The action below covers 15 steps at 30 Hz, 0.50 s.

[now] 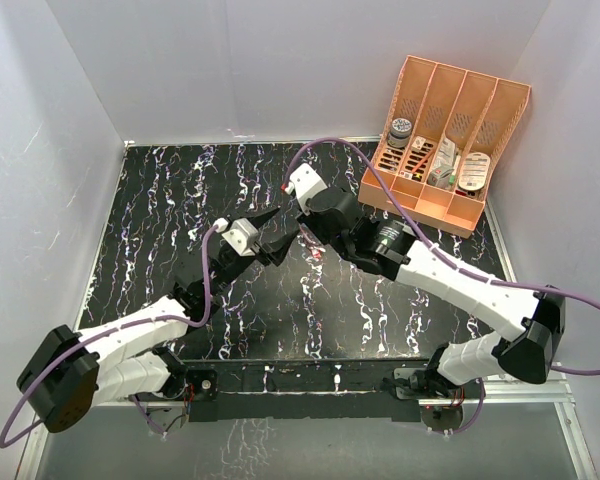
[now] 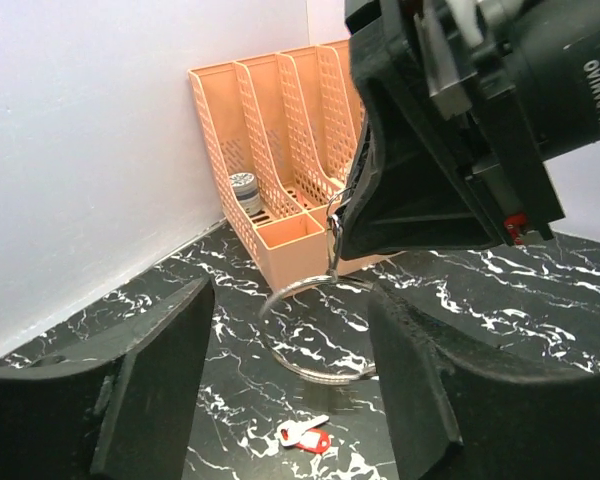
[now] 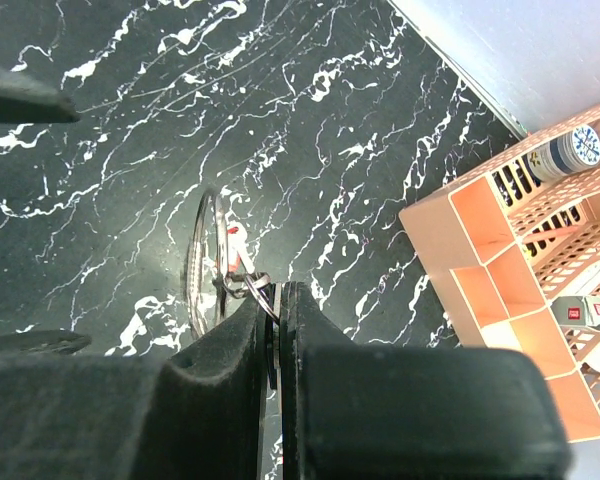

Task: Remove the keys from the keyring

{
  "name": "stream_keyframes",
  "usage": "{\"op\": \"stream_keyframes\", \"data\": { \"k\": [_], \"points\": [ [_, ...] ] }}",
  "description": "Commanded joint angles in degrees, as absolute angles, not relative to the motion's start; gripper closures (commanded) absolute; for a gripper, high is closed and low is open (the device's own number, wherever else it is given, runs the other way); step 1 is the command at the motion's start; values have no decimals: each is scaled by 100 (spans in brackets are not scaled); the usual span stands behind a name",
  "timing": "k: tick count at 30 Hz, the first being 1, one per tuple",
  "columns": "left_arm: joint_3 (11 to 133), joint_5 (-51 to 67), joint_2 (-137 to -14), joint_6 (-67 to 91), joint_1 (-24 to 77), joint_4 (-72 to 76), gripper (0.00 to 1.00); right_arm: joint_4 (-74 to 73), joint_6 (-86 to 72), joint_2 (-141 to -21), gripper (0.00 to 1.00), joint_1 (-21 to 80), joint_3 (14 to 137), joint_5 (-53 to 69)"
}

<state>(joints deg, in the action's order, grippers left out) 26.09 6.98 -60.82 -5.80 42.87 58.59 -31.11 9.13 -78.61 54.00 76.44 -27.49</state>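
**Inspector A:** What was counted on the surface (image 1: 180, 230)?

**Inspector B:** One keyring (image 2: 315, 374), one key (image 2: 293, 431) with one red piece (image 2: 316, 441) at its head, and one orange organiser (image 1: 420, 200) in the far right corner. Two arms met near the middle of the surface.

**A:** Where was the keyring?

**B:** It hung near the middle of the surface. The right fingers (image 3: 230, 345) were pressed together on a small link ring (image 3: 244, 286) at its top, and the wire circle hung beneath them. Its lowest point was clear of the surface.

**A:** And the key?

**B:** It lay flat on the surface just below the keyring. In the left wrist view it looked apart from the wire. I could count one key only.

**A:** The left fingers (image 2: 160, 370)?

**B:** Both were spread wide, one on either side of the hanging keyring. They touched neither the keyring nor the key.

**A:** The organiser?

**B:** It had four upright slots with low compartments in front. One jar (image 1: 400, 130) with a patterned lid stood in the leftmost slot. The other contents were too small to identify.
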Motion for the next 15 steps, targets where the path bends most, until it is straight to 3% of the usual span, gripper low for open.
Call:
{"op": "stream_keyframes", "data": {
  "k": [1, 15],
  "points": [
    [2537, 817, -6292, -404, 4274, 6996, 36, -2640, 941, -7526, 100, 5434, 7779, -2601],
    [2858, 803, -6925, -625, 4263, 7373, 32, -2643, 914, -7433, 100, 5508, 7690, -2493]
  ]
}}
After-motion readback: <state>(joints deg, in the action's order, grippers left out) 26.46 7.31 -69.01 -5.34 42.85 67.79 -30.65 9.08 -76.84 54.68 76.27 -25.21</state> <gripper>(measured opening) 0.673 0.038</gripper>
